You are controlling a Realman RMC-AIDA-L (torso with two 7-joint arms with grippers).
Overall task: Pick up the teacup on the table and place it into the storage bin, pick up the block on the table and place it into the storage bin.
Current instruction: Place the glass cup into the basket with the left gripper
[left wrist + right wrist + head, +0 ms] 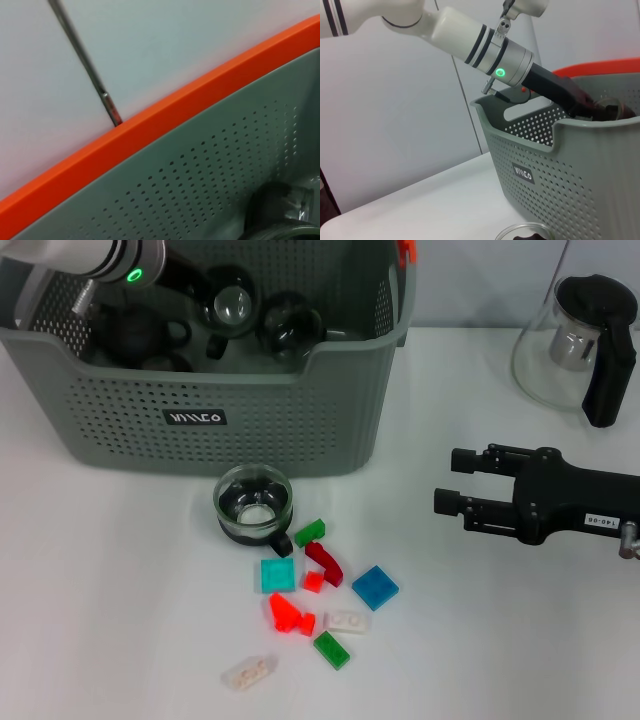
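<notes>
Left gripper (205, 295) reaching inside the storage bin (200, 420) among dark glass cups, its finger state not discernible; right gripper (447, 482) beside the bin over the table (120, 620), fingers spread, empty; teacup (254, 503) before the bin's front wall; blocks (315, 590) scattered just beside it

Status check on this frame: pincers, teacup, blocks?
Left pincer inside storage bin. Right pincer open, idle over table. One teacup and blocks on table.
</notes>
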